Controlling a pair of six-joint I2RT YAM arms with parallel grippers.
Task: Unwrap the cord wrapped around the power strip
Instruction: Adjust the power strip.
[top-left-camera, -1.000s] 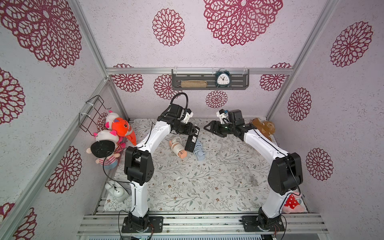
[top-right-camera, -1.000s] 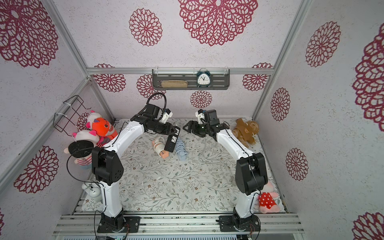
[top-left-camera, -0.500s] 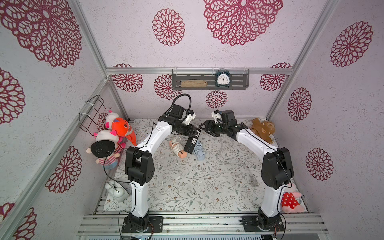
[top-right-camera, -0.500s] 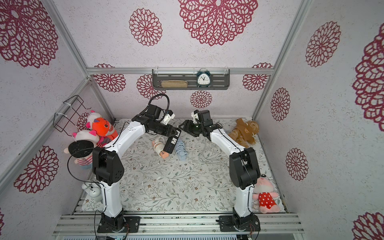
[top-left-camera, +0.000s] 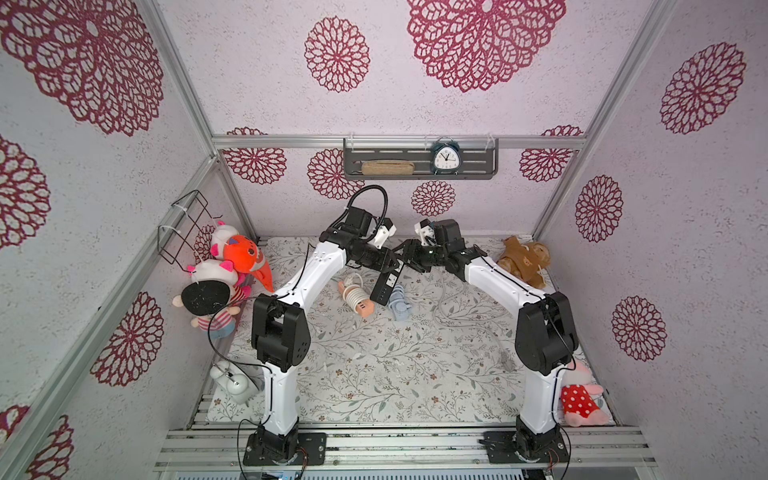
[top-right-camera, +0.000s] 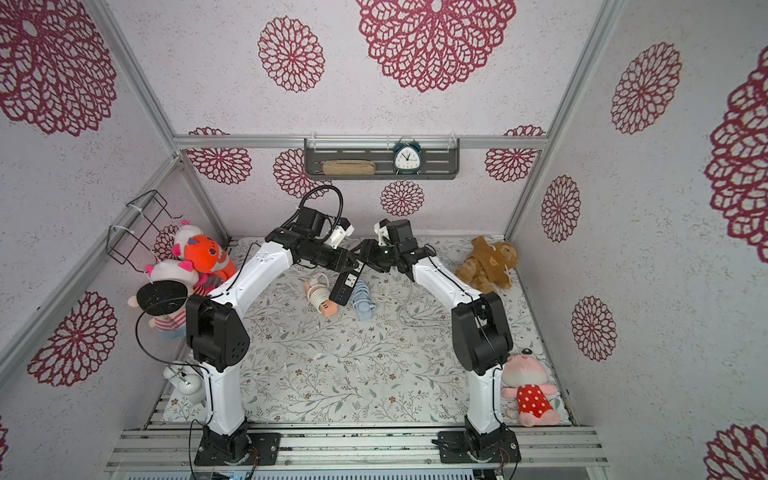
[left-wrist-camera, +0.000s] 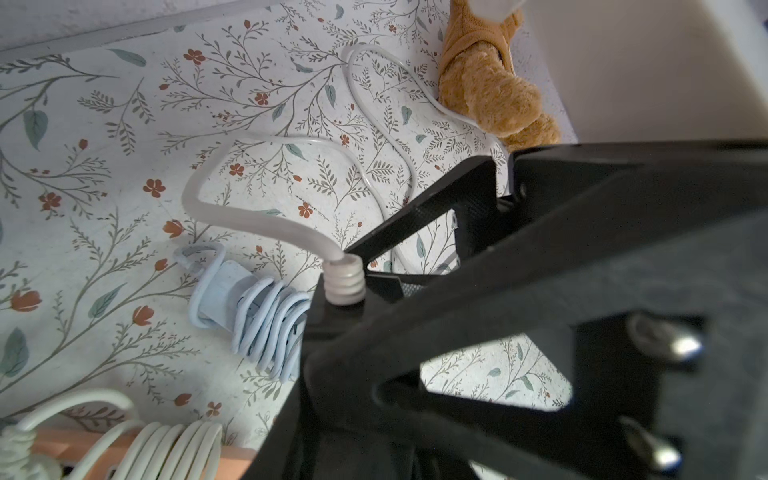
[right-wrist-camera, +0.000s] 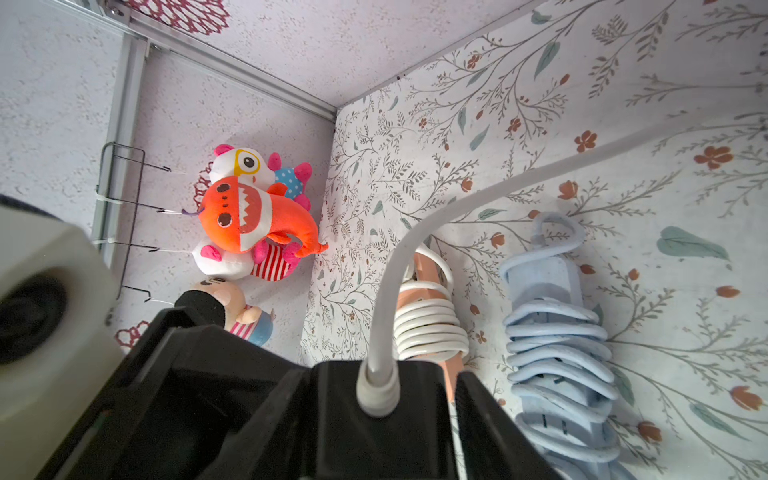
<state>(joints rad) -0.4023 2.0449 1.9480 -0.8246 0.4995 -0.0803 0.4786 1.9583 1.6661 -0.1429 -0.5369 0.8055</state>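
Note:
A black power strip (top-left-camera: 385, 284) hangs tilted above the table, with my left gripper (top-left-camera: 394, 266) shut on its upper part. Its grey-white cord (top-left-camera: 444, 307) leaves the strip's top end (left-wrist-camera: 343, 282) and trails loose over the table to the right, ending in a plug (top-left-camera: 505, 359). No turns of cord show on the strip. My right gripper (top-left-camera: 409, 259) is open with its jaws straddling the cord end of the strip (right-wrist-camera: 332, 415). In the right wrist view one finger (right-wrist-camera: 286, 382) lies close against the strip, and a thin gap shows at the other.
Directly under the strip lie a peach power strip wound in white cord (top-left-camera: 357, 297) and a blue one wound in blue cord (top-left-camera: 399, 301). Plush toys (top-left-camera: 232, 257) crowd the left wall. A brown bear (top-left-camera: 523, 259) sits back right, a pink doll (top-left-camera: 579, 397) front right, a kettle (top-left-camera: 232, 378) front left.
My right arm has swung left to the strip's cord end, and its jaws have narrowed around it. The left gripper still holds the strip, which has barely moved.

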